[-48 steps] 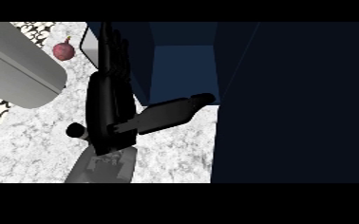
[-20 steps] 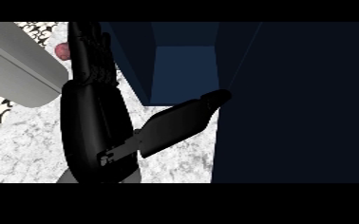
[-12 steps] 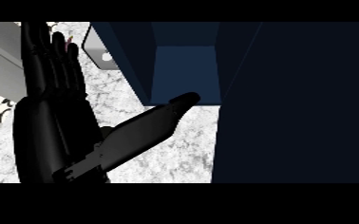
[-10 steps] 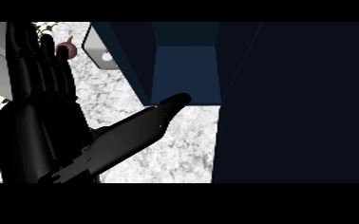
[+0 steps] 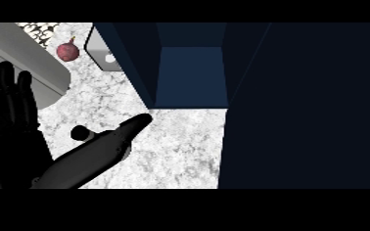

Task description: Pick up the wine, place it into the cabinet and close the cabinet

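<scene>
My left hand shows at the left edge of the head view, black, its fingers standing straight up and close together, curled round nothing. That is as open as I can make it out. The wine bottle lies just beside the heel of my hand, mostly hidden behind my thumb. Its dark neck points to the left, away from the cabinet. The bottle's lower end is to the right, behind my thumb, and I cannot tell whether anything there has hold of it. A small dark knob sits just above my thumb; it is the top of the bottle.

The tip of my thumb is near the front lower corner of the cabinet's open compartment, still outside it, over the white marbled counter. The inside of the cabinet is deep blue. A broad dark panel, the cabinet door as far as I can tell, fills the right side of the view.

Far up at the left a reddish-purple round vegetable with a short stalk lies on the counter. It sits between a large grey rounded shape and a pale grey box partly hidden behind the cabinet's side wall
</scene>
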### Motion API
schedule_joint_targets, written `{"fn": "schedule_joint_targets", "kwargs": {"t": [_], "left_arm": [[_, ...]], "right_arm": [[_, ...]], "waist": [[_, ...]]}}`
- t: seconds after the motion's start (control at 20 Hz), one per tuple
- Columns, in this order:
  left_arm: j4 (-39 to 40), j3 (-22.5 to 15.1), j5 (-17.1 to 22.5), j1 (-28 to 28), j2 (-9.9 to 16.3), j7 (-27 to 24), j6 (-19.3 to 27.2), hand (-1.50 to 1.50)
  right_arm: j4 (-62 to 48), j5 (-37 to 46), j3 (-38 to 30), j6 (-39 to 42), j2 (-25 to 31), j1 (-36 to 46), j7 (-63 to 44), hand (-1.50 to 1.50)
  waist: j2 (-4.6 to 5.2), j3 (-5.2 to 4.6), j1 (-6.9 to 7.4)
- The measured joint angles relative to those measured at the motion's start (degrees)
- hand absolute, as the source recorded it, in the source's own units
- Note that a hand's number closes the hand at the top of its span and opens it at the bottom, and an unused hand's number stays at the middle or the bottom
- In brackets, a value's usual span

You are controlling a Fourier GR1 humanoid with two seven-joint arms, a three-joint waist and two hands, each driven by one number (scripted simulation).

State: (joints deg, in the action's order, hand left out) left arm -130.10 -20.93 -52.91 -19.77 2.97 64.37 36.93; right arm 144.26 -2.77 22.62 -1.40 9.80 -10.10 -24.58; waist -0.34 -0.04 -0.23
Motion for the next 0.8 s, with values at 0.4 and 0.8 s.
{"fn": "schedule_joint_targets", "kwargs": {"t": [0.4,0.8], "left_arm": [[-1.9,0.5,4.0,10.7,1.5,-4.8,1.5,-1.5],[-0.6,1.7,13.8,20.5,3.8,-12.2,5.2,-1.5]], "right_arm": [[0.2,0.3,0.8,-1.6,0.1,1.4,-0.8,-1.5],[0.2,0.4,1.0,-2.4,0.8,2.2,-1.3,-1.5]], "waist": [[0.06,-0.04,-0.18],[0.12,-0.1,-0.38]]}}
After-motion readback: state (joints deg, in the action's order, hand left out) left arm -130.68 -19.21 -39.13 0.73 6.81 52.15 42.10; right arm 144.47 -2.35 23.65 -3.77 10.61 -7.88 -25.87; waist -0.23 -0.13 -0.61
